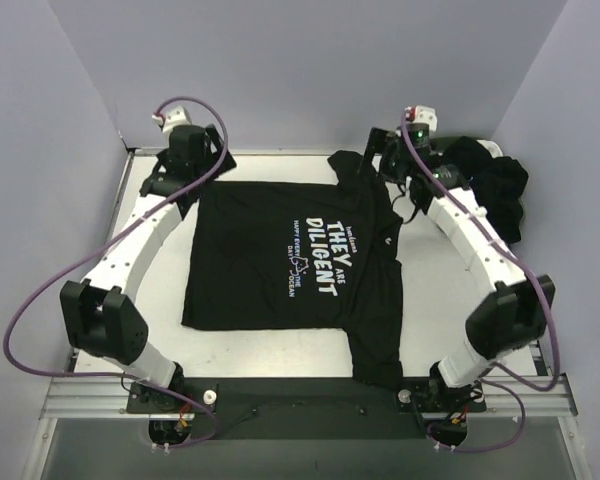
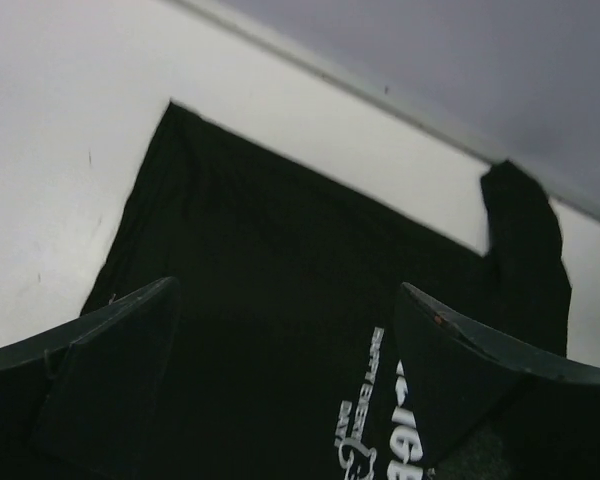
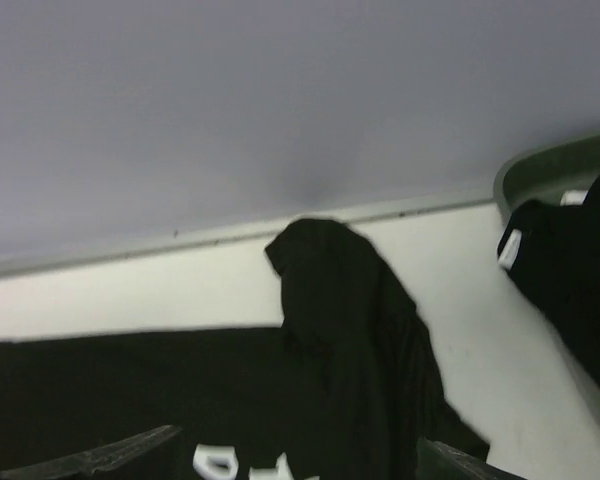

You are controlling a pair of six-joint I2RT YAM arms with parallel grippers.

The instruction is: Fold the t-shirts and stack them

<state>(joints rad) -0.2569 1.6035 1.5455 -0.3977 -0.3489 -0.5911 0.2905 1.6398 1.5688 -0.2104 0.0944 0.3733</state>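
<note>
- While both arms are reaching out to the table's far edge, the printed black t-shirt is lying flat and face up across the middle of the table. Its collar is pointing at the right edge and its hem at the left, so its long axis is running left to right, across the arms.
- Left gripper is hovering at the shirt's far-left corner, jaws spread wide and carrying nothing. In its wrist view the hem corner is sitting just ahead of the fingers, with cloth directly beneath them.
- Right gripper is hanging by the far sleeve, towards the far-right corner, likewise released and empty. Its wrist view is showing that sleeve humped up off the table, straight ahead of the fingers.
- Near sleeve is trailing down to the near edge by the right arm's base, so the right arm is standing nearer to both sleeves and the collar, and the left arm nearer to the hem.
- That split is looking like the thing to watch: each gripper is already facing its own far end of the shirt, so a drop onto those two ends and a pull towards the near edge would be folding along the long axis.
- Over at the far-right corner, a heap of dark garments is waiting in the basket, just beside the right arm and well apart from the left.
</note>
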